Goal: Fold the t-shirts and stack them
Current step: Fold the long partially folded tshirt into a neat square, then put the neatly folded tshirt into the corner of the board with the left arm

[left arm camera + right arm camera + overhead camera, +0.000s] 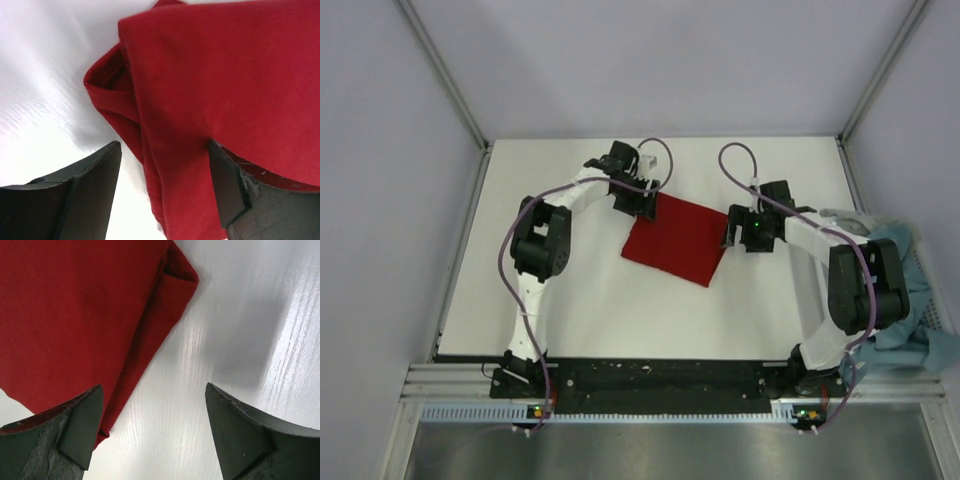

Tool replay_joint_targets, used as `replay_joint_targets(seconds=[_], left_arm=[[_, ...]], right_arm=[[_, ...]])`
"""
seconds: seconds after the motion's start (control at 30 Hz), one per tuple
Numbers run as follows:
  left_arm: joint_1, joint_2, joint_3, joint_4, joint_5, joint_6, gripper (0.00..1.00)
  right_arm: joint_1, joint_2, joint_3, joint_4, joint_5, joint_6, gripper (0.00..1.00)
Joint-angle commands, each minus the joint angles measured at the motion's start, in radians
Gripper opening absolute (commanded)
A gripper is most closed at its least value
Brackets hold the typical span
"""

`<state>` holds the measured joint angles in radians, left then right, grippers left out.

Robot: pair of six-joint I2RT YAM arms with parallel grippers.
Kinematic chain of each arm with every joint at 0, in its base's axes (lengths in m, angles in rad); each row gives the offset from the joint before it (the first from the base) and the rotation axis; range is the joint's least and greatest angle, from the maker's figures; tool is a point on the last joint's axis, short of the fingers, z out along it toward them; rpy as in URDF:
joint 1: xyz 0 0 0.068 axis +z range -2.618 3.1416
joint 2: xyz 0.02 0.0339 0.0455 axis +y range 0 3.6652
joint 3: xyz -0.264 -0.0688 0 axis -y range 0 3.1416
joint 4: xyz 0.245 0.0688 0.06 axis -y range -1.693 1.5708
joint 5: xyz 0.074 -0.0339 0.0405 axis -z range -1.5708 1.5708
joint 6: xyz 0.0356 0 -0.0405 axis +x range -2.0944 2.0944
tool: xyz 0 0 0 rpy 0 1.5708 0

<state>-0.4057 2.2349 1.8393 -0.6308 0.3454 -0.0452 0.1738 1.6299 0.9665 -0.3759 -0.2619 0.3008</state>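
Observation:
The deep red t-shirt (675, 240) lies folded into a flat rectangle in the middle of the white table (580, 310). My left gripper (644, 207) stands open at its far left corner. In the left wrist view the shirt's folded edge (225, 75) runs between the spread fingers (95, 190) without being pinched. My right gripper (730, 233) is open at the shirt's right edge. In the right wrist view one finger (80, 430) hangs over the red cloth (75, 315) and the other over bare table. A teal-blue t-shirt (912, 300) and a light grey t-shirt (850, 217) lie bunched at the right edge.
Grey walls and metal frame posts (445, 75) close in the table on three sides. The right arm's elbow (865, 285) sits over the bunched shirts. Purple cables (735, 165) loop above both wrists.

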Motion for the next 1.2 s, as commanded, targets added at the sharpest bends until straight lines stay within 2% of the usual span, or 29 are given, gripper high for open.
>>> replay_joint_targets(seconds=[0.0,0.07,0.13,0.23,0.27,0.4,0.6,0.8,0.93,1.17], left_arm=[[0.005,0.041,-0.005,0.011,0.053,-0.059,0.73],[0.005,0.06,0.003,0.011,0.084,-0.062,0.69],[0.005,0.074,0.009,0.011,0.116,-0.068,0.57],[0.008,0.077,0.011,0.002,0.165,-0.074,0.17],[0.01,0.072,0.003,0.0,0.174,-0.073,0.0],[0.042,0.02,-0.049,-0.015,0.199,-0.052,0.0],[0.157,-0.159,-0.262,-0.059,0.185,0.117,0.0],[0.286,-0.357,-0.507,-0.107,0.069,0.355,0.0],[0.37,-0.474,-0.639,-0.115,-0.037,0.447,0.0],[0.635,-0.482,-0.623,-0.093,-0.19,0.498,0.0]], right_arm=[[0.001,-0.036,-0.008,0.084,-0.033,0.023,0.81],[0.001,-0.047,-0.012,0.086,-0.031,0.018,0.81],[0.0,-0.062,-0.017,0.084,-0.023,0.015,0.81],[0.001,-0.088,-0.026,0.081,-0.017,0.009,0.81],[0.0,-0.102,-0.031,0.081,-0.016,0.006,0.81],[0.0,-0.143,-0.041,0.06,-0.004,-0.003,0.82],[0.0,-0.217,-0.069,0.028,0.01,-0.022,0.82],[0.001,-0.278,-0.094,0.008,0.006,-0.037,0.82],[0.001,-0.309,-0.097,0.0,-0.008,-0.042,0.82],[0.001,-0.35,-0.078,-0.027,0.0,-0.08,0.82]])
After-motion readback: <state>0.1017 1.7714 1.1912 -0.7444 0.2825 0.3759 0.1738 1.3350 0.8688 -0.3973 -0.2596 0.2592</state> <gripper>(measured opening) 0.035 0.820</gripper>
